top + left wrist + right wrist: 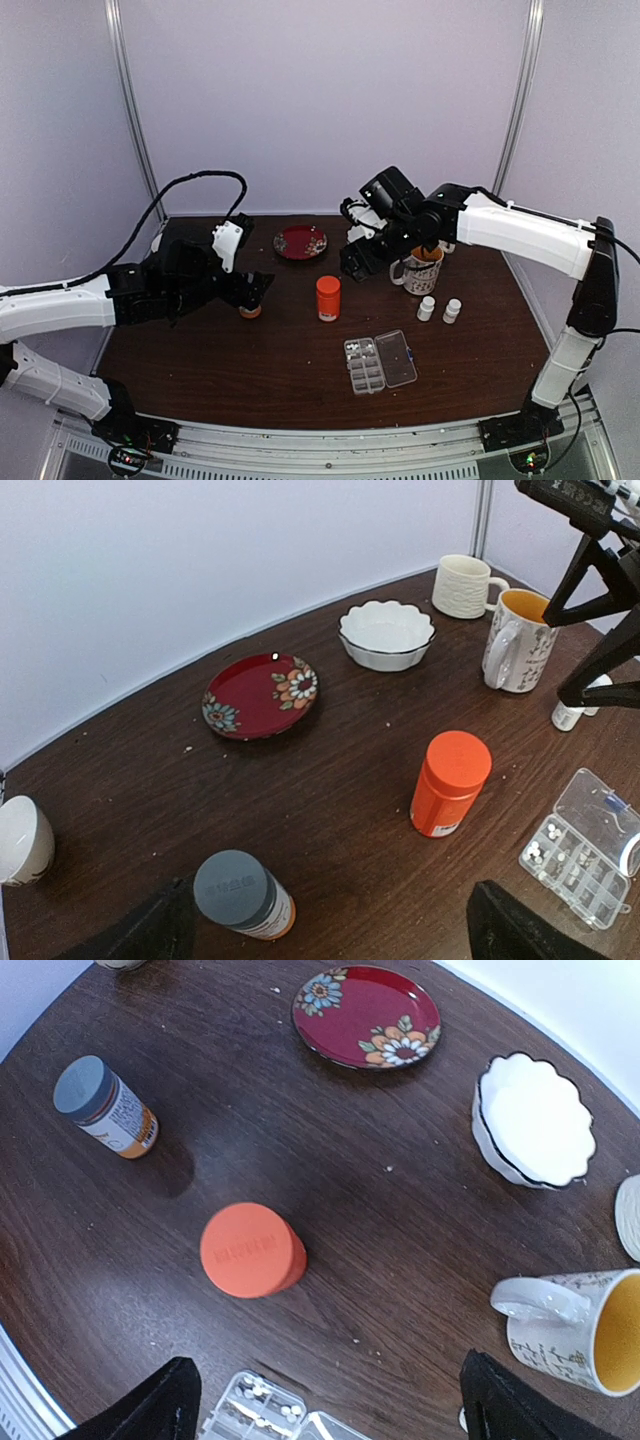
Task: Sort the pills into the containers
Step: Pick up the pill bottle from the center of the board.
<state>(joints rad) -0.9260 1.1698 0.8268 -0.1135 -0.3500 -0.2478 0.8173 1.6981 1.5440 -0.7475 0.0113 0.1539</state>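
Note:
The clear pill box (pixel 380 362) lies lid-open at the front centre of the table, and its containers (pixel 585 848) stand in two rows. Tiny whitish pills (pixel 255 1397) sit in a few end compartments, also visible from the left wrist as pills (pixel 545 845). My left gripper (pixel 255 290) hovers open at the left, above a grey-capped bottle (pixel 240 895), with nothing between its fingers (pixel 140 935). My right gripper (pixel 358 262) hangs open above the table behind the orange bottle (pixel 250 1250), holding nothing.
A red flowered plate (pixel 300 242) and a white scalloped bowl (pixel 387 635) stand at the back. A patterned mug (pixel 420 268) and a cream mug (pixel 465 585) are at the right rear. Two small white bottles (pixel 440 310) stand beside the pill box. A white cup (pixel 20 840) is far left.

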